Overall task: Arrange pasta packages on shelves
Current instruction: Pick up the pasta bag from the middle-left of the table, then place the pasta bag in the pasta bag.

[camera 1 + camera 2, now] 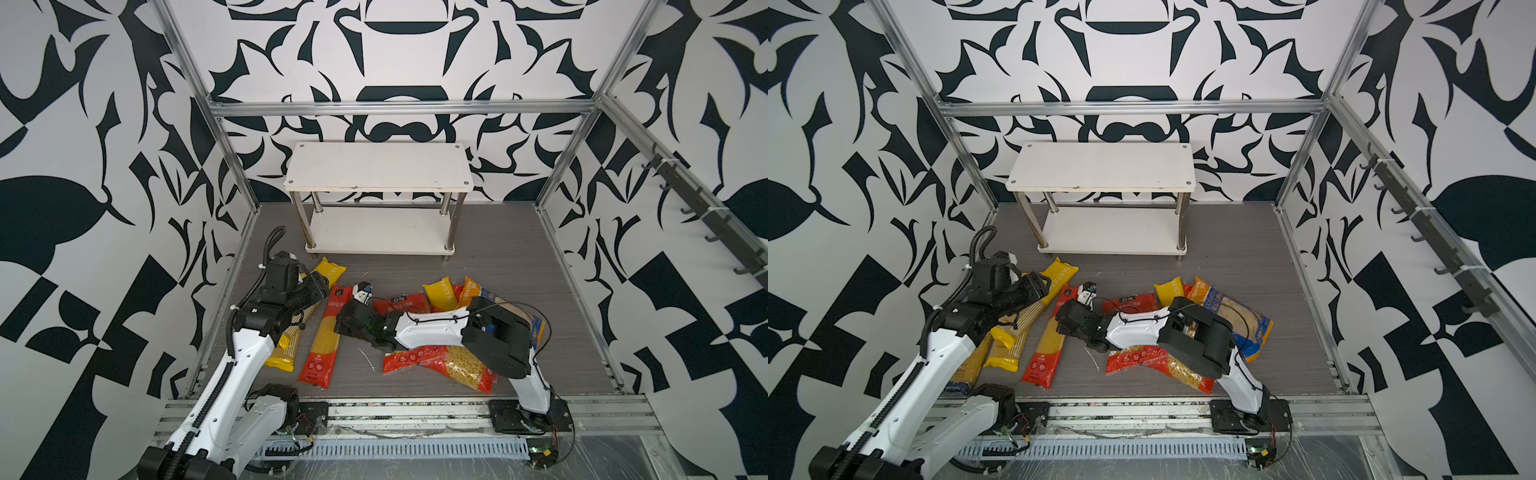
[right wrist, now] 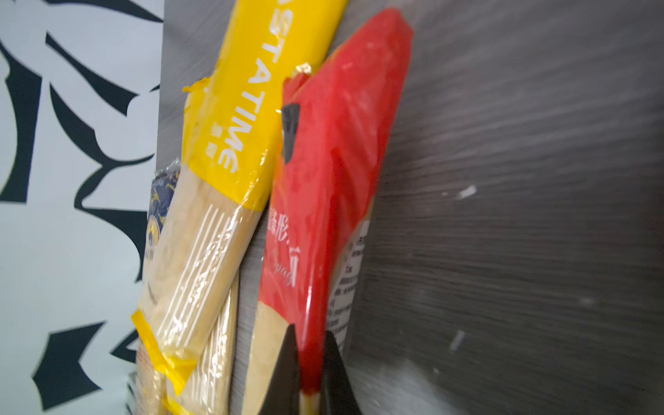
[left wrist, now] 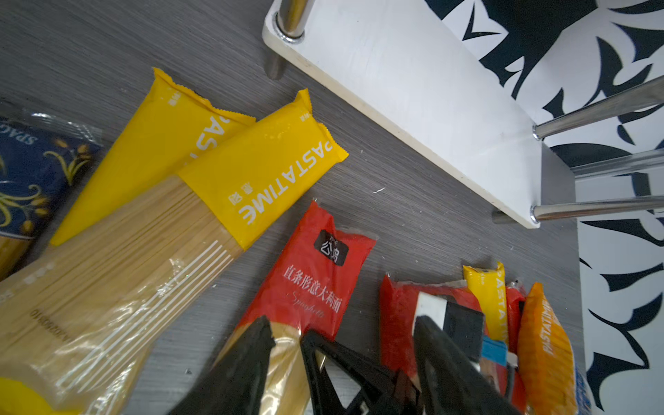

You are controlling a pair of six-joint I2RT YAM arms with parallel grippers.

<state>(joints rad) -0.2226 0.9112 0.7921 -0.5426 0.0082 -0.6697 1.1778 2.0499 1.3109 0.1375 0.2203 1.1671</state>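
We've got the right claw (image 2: 310,332) pinching the red spaghetti pack (image 2: 334,143), "Spaghetti" script just ahead of it, yellow PASTATIME pack (image 2: 248,118) right alongside. The left claw (image 3: 343,321) is spread, that red pack just ahead.

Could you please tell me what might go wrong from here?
The right tool pinches only a thin part of the red spaghetti pack, so the long pack may slip or sag. The yellow PASTATIME pack lies against it and may get dragged. The open left tool hovers close by; the two could collide.
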